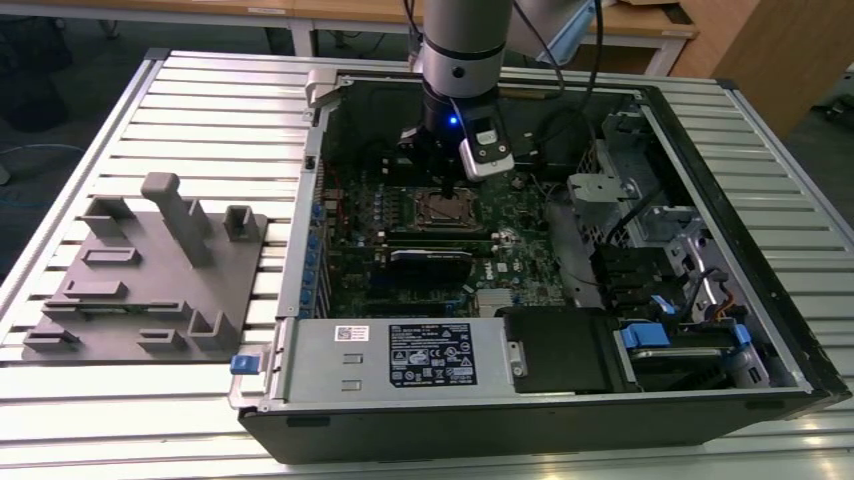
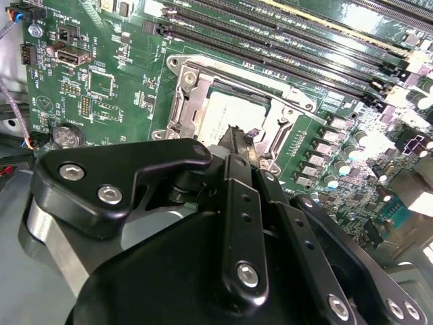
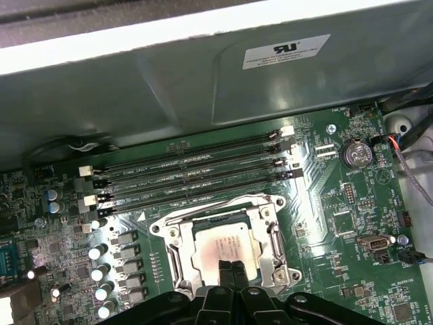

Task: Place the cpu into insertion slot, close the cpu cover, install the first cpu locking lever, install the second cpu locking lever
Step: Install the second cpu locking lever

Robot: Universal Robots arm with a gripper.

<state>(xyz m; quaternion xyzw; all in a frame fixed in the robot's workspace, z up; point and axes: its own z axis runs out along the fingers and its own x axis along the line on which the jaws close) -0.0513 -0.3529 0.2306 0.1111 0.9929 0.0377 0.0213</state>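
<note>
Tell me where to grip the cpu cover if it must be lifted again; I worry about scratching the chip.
The cpu cover lies flat around the cpu, its cut-out leaving the chip top bare. Best guess: pinch one thin side rail across its edge, coming straight down from above, fingers kept outside the cut-out.

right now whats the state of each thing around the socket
dull silver-grey square cpu: seated flat in the socket
silver-rimmed square insertion slot: occupied by the chip
thin silver metal frame cover: lying down around the chip
black end effector: fingertips together, at the chip's edge
</note>
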